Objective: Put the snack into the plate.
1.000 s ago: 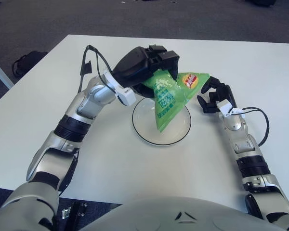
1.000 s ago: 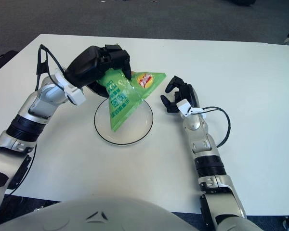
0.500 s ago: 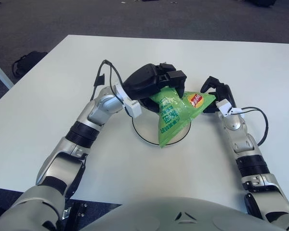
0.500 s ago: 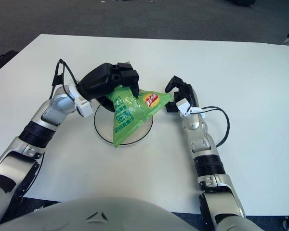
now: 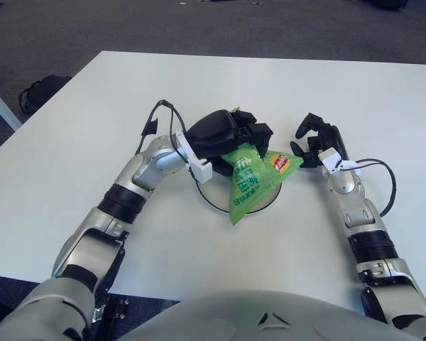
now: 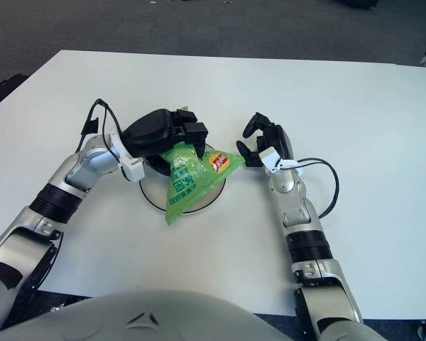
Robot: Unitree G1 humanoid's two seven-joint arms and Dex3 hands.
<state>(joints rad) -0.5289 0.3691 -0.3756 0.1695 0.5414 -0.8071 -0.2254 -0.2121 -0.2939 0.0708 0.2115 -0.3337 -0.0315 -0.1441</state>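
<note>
The left hand (image 5: 231, 135) is over the far side of the plate (image 5: 207, 201), its black fingers (image 6: 192, 135) curled down and clamped on the top edge of the snack (image 5: 250, 181), a green bag with a red and yellow logo near its right corner. The bag hangs from that grip and slopes down toward the robot. Its body lies across the plate, its lower tip reaches over the near rim toward the white table (image 5: 199, 85), and its right corner sticks out past the plate's right edge. Whether the bag's underside presses on the plate or hangs just above it cannot be told.

The right hand (image 5: 314, 138) is beside the bag's right corner, close to it, with its fingers spread and curved and nothing between them. A thin cable loops from its wrist over the table.

In the left eye view the bag hides most of the plate, leaving only the dark rim at the left and near side. The right eye view shows more of the rim: a longer arc at the left and front, and a short stretch to the right, under the bag's corner. That view also shows no clear gap of bare table between the bag's corner and the right hand. Both views take in a dark bag (image 5: 39, 91) on the floor past the table's left edge.
</note>
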